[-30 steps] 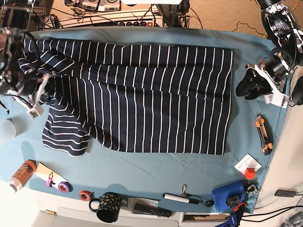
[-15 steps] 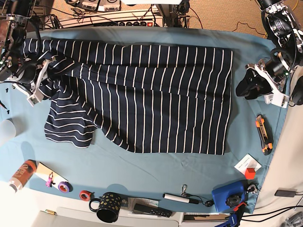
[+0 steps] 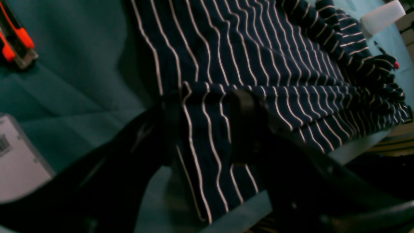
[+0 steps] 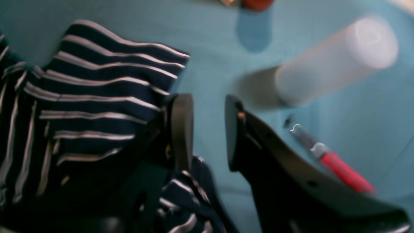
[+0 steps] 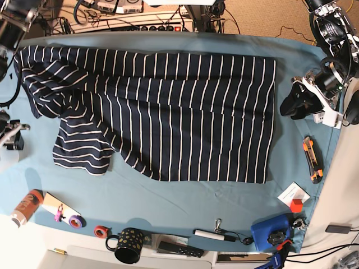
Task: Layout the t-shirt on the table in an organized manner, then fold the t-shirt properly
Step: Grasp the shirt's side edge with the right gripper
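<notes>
Altogether, one t-shirt (image 5: 162,112) lay spread on one table (image 5: 185,207), with two grippers present. The left gripper (image 3: 207,126) stood with jaws apart, the shirt's hem corner lying between and under them; contact could not be confirmed. The right gripper (image 4: 203,129) stood parted and empty, a sleeve just beside its left finger.

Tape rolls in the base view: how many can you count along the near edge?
2, side by side near the lower-left corner: a purple tape roll by the card, and a red tape roll beside the black mug. Others may be hidden.
</notes>
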Tool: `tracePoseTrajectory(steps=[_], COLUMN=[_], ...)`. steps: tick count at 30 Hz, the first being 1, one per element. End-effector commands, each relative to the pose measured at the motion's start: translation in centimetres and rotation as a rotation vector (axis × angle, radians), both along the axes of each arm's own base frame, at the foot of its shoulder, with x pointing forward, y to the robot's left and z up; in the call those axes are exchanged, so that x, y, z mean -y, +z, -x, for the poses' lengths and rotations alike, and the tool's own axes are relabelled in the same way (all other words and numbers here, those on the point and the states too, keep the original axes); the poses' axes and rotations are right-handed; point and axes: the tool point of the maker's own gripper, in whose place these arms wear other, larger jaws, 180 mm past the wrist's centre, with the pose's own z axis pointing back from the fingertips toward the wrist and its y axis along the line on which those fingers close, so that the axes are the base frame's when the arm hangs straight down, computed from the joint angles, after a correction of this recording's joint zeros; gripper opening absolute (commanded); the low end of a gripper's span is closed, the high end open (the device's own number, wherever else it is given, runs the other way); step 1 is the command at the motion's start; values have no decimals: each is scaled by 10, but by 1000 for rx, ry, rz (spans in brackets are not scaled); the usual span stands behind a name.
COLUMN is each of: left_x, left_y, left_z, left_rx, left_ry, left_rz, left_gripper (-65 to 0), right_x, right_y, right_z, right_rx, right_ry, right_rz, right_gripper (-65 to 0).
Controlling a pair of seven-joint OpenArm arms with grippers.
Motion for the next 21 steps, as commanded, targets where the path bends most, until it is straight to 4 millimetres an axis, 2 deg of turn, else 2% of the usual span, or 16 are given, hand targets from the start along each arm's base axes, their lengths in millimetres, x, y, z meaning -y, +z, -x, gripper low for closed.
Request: tracePoseTrajectory(steps=[1,5,7,11,14,19,21], left_x=[-2,-2,-2,-2,-2,-2,-2], left_y=[13,14,15,15,14,14,14], left_z=[-5,-5,-6,-6,-6,-6,-6], left_rx=[51,52,59,61,59,58,58], left_ry=[-2,-1,2,3,4,4,4], left_rz=[2,2,5,6,3,3,3], left_gripper=[-409,-409,-409,-409,-409,-409,-409], right_x=[12,30,31,17,-1,-26,-29], right_y=[20,1,-8,-22,-34,-60,-75], right_z=[-12,-27,-36,-55,-69,-82,-81], right_rx=[65,75,78,88,78,53,12], right_ry=[-26,-102,-108,-85,-87,-84,-123], right_rz=[-26,-233,-317,-462,-540,-543,-519], right_gripper=[-478,-478,-478,-478,-478,-478,-478])
